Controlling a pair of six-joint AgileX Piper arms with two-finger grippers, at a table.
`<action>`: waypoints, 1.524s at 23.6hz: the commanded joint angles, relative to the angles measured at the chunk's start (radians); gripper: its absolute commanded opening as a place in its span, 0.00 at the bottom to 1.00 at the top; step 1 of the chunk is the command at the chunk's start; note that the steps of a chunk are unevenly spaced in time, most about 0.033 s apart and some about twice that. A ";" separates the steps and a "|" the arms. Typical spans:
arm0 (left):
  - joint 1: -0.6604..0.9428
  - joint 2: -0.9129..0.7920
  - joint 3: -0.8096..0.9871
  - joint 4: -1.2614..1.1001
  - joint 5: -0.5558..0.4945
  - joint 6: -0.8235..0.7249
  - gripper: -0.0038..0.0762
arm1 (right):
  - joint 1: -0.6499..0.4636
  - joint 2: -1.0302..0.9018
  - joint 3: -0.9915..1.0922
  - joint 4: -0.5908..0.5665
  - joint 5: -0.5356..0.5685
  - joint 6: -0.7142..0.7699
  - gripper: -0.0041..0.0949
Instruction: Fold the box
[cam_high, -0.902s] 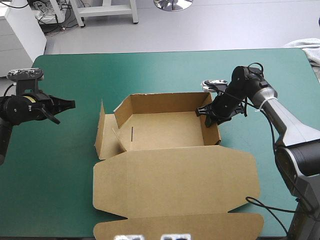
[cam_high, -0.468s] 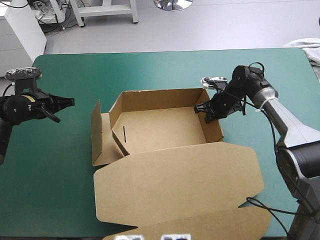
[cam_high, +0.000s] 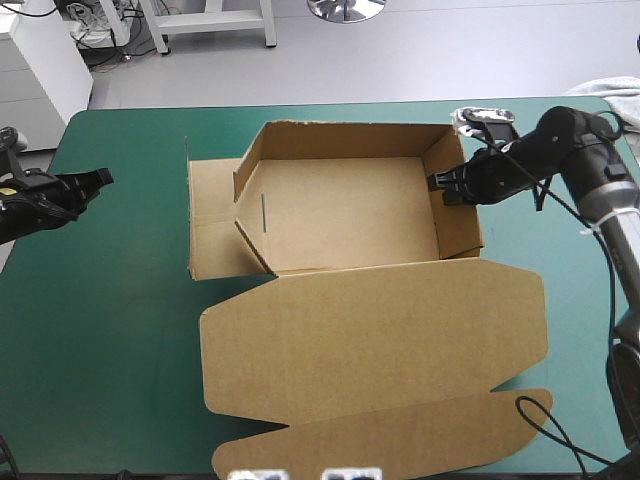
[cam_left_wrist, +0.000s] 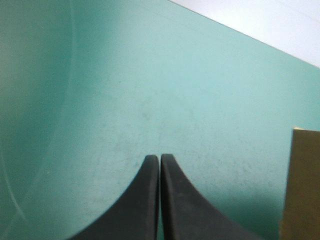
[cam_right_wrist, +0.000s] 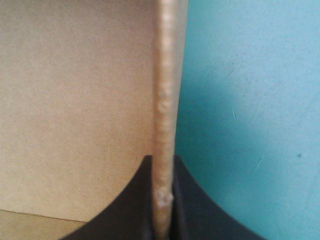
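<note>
The brown box (cam_high: 340, 215) is held up by its right wall over mid-table as an open tray with raised walls. Its wide lid (cam_high: 375, 345) extends toward the near edge. A side flap (cam_high: 210, 225) sticks out on the box's left. My right gripper (cam_high: 447, 186) is shut on the box's right wall, whose thin top edge (cam_right_wrist: 164, 100) runs upright between the black fingers. My left gripper (cam_high: 100, 178) hovers near the table's left edge, well clear of the box. In the left wrist view its fingers (cam_left_wrist: 160, 161) meet in a pointed arch over bare teal-green cover, with a corner of the box (cam_left_wrist: 302, 185) off to one side.
Bare teal-green cover (cam_high: 110, 330) stretches left of the box. A pale cloth (cam_high: 620, 95) lies at the table's far right corner. The lid's front flap (cam_high: 400, 445) reaches the table's near edge.
My right gripper has lifted the box by its right wall. The left gripper has drawn back to the left.
</note>
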 joint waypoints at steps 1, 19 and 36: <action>0.028 -0.008 -0.027 -0.193 0.003 0.072 0.04 | -0.057 -0.105 -0.028 0.176 -0.016 -0.060 0.02; -0.087 0.052 -0.027 -0.763 0.262 0.304 0.04 | -0.078 -0.161 -0.028 0.345 -0.092 -0.133 0.03; -0.125 0.003 -0.027 -0.758 0.353 0.326 0.04 | 0.036 -0.059 -0.026 0.305 -0.191 -0.123 0.03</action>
